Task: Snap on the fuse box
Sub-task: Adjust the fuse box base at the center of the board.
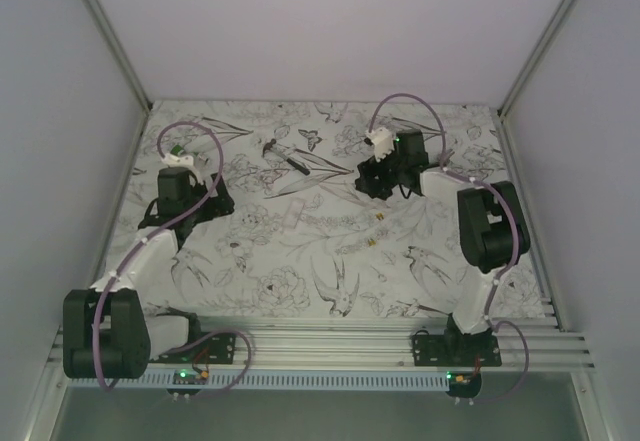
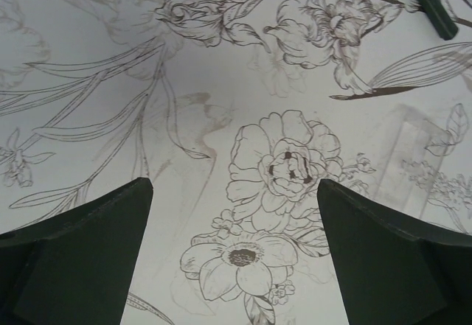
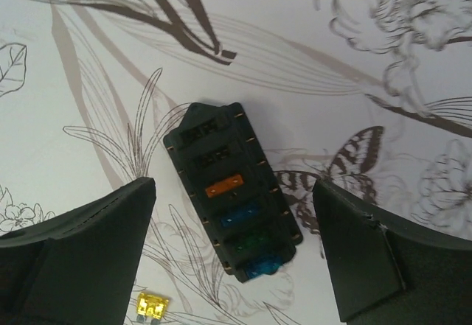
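The fuse box (image 3: 232, 189) is a small black rectangular box lying flat on the flower-printed cloth, with an orange, two blue and a green fuse in its slots. My right gripper (image 3: 232, 186) hangs open above it, one finger on each side, not touching it. In the top view the right gripper (image 1: 378, 181) covers the box just right of the middle of the table. My left gripper (image 2: 234, 185) is open over bare cloth with nothing between its fingers, and it sits at the far left (image 1: 195, 201).
A loose yellow fuse (image 3: 153, 306) lies near the right gripper's left finger. A thin dark hammer-like tool (image 1: 285, 156) lies between the arms at the back, its handle (image 2: 431, 4) showing in the left wrist view. A faint clear rectangular piece (image 2: 409, 159) lies on the cloth.
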You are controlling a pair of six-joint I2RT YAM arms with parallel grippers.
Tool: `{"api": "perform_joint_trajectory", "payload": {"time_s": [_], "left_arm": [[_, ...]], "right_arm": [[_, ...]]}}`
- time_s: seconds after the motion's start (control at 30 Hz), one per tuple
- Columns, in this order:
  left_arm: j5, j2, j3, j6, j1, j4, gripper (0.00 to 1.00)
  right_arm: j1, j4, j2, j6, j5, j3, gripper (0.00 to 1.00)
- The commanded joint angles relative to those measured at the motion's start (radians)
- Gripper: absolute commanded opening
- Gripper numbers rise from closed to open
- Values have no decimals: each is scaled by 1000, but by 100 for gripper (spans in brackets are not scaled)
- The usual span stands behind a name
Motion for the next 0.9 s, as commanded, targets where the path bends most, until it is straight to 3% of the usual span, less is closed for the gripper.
{"api": "perform_joint_trajectory", "payload": {"time_s": [0.0, 0.2, 0.43, 0.87], "left_arm": [[96, 20, 33, -16, 4, -27, 100], [122, 37, 43, -21, 3, -31, 100], [180, 19, 42, -40, 3, -36, 100], [259, -91, 5, -84, -39, -62, 100]], "right_arm": [[25, -130, 49, -28, 3, 83, 93], [44, -217, 107, -20, 42, 151, 80], [95, -235, 68, 24, 62, 118, 62], [334, -233, -39, 91, 103, -23, 58]]}}
